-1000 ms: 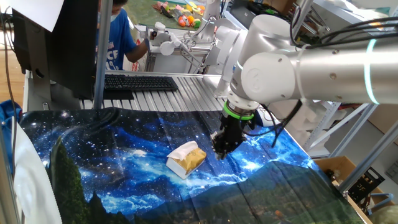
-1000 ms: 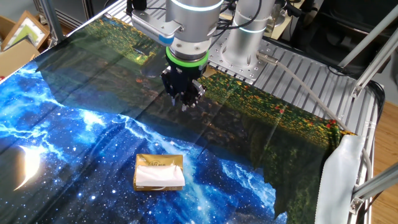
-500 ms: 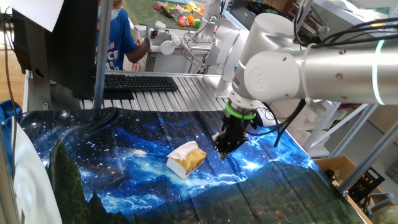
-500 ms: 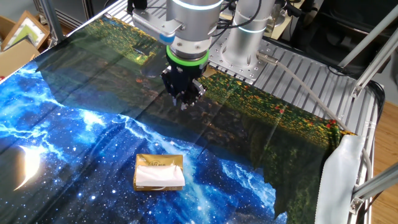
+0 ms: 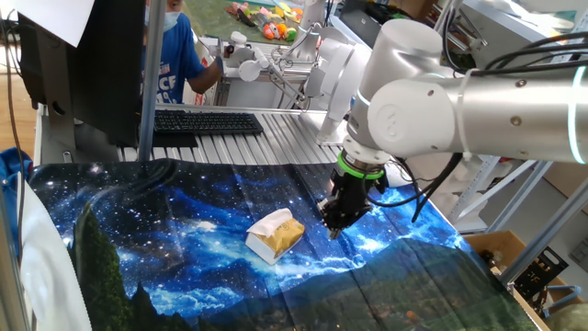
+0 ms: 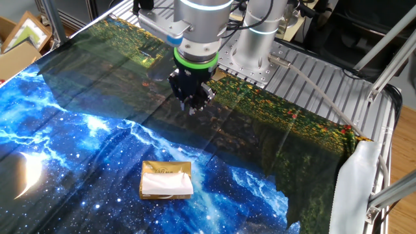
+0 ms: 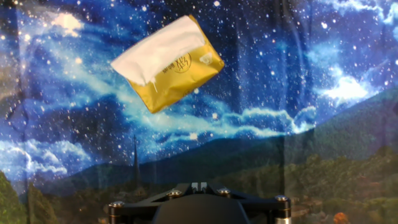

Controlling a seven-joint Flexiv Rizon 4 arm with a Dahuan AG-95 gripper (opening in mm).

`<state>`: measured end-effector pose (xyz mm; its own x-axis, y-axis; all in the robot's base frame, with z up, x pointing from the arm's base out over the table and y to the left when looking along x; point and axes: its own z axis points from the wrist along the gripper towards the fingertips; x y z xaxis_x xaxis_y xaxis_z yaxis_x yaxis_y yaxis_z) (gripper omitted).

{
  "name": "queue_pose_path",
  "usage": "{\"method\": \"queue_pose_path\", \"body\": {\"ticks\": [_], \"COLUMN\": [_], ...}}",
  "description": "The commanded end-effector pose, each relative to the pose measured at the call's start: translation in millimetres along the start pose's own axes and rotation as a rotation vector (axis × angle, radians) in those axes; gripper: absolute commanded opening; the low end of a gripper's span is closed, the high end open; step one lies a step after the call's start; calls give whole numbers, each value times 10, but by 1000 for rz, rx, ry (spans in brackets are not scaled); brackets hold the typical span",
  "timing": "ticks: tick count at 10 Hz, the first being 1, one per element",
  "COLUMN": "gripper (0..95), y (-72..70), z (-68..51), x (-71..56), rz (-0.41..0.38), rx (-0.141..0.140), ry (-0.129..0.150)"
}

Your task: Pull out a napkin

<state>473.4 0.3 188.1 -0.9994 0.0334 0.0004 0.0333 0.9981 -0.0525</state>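
White napkin (image 7: 163, 50) untouched atop its tissue box (image 6: 166, 179); the gripper (image 6: 193, 108), state impossible to tell, has barely drifted, hanging well apart above the worktop (image 6: 78, 149).

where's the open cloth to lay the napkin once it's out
Bare cloth lies on every side of the tissue box: the wide blue stretch toward the cardboard boxes, and the strip toward the white cloth hanging off the table edge. It is tighter by the gripper, which hangs over the dark cloth near the arm's base.
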Motion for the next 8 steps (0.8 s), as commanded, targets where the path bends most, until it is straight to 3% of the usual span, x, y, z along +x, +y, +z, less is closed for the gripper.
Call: {"method": "queue_pose_path", "body": {"ticks": [1,8], "gripper": [0,0], "y": [-2,-1], "z": [1,0], "x": [-4,-4], "rz": [3,12], "rx": [0,10], "ry": [2,-7]}}
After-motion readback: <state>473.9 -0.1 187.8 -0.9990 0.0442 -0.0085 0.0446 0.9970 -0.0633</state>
